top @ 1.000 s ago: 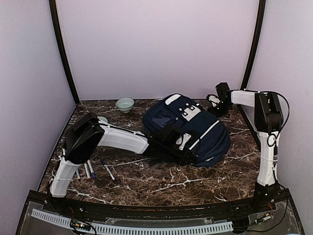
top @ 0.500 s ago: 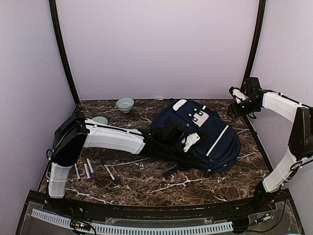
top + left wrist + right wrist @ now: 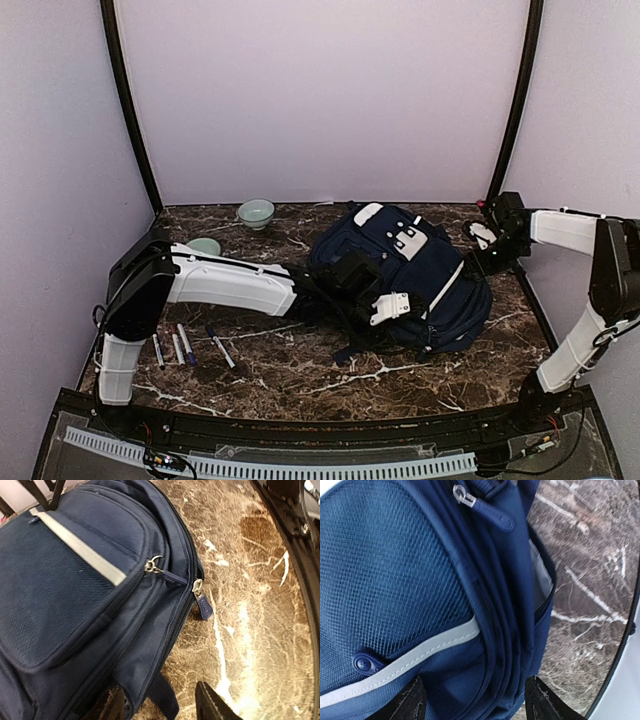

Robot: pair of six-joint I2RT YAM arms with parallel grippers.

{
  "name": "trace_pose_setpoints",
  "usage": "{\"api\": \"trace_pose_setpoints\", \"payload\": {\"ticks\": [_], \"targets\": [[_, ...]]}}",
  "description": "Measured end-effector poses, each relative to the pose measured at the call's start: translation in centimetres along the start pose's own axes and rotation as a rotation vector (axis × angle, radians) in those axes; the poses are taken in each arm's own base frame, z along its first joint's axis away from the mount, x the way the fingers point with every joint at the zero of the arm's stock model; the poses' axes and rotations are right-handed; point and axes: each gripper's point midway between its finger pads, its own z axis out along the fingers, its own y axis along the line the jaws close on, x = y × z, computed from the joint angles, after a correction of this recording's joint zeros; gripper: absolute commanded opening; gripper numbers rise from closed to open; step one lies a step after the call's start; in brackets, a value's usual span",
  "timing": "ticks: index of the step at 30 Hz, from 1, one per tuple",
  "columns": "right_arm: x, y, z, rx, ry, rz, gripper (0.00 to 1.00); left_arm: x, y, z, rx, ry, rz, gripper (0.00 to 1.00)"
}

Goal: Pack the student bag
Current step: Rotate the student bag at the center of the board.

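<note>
The student bag (image 3: 430, 275), a large navy backpack with white stripe trim and a grey-white patch, lies flat on the marble table's right half. My left gripper (image 3: 388, 304) is open at the bag's near-left side. In the left wrist view the bag (image 3: 75, 595) fills the left, and the open gripper (image 3: 162, 707) straddles a corner and a strap of it. Two zip pulls (image 3: 201, 602) hang at the bag's edge. My right gripper (image 3: 480, 250) is open at the bag's far-right edge. In the right wrist view the gripper (image 3: 472, 702) has the bag's rim (image 3: 485, 645) between its fingers, unclamped.
A pale green bowl (image 3: 256, 212) stands at the back wall and a second small one (image 3: 205, 245) is near my left arm. Several pens (image 3: 185, 345) lie at the near left. Black frame posts stand at the back corners.
The bag slid right a second ago. My right gripper rose, then came down onto the bag's far-right edge. My left gripper shifted slightly nearer along the bag's side.
</note>
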Motion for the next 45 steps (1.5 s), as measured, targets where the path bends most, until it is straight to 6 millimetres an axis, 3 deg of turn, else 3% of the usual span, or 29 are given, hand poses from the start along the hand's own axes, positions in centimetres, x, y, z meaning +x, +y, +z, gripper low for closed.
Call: {"api": "trace_pose_setpoints", "payload": {"ticks": [5,12,17,21,28,39,43,45], "targets": [[0.6,0.2,0.7,-0.012,0.018,-0.001,0.66,0.8,-0.2,2.2,-0.008,0.026,0.068,0.51],[0.6,0.8,3.1,-0.039,0.066,-0.021,0.64,2.1,-0.1,4.8,-0.028,0.061,0.124,0.5],[-0.3,1.1,4.0,-0.018,0.093,-0.064,0.63,1.8,1.0,5.3,-0.103,0.07,0.143,0.37],[-1.8,1.5,4.8,-0.012,0.102,-0.093,0.63,1.8,1.7,5.5,-0.157,0.074,0.131,0.22],[-5.4,3.0,6.4,-0.022,0.071,-0.151,0.62,2.1,2.6,5.4,-0.211,0.085,0.066,0.05],[-11.5,6.7,8.4,-0.098,0.015,-0.225,0.61,2.0,2.6,4.1,-0.209,-0.002,-0.162,0.0],[-12.2,7.2,7.9,-0.1,-0.003,-0.227,0.64,1.4,2.6,4.2,-0.204,-0.058,-0.239,0.0],[-12.3,7.2,6.7,-0.093,-0.018,-0.221,0.66,1.2,2.6,4.2,-0.207,-0.076,-0.263,0.0]]}}
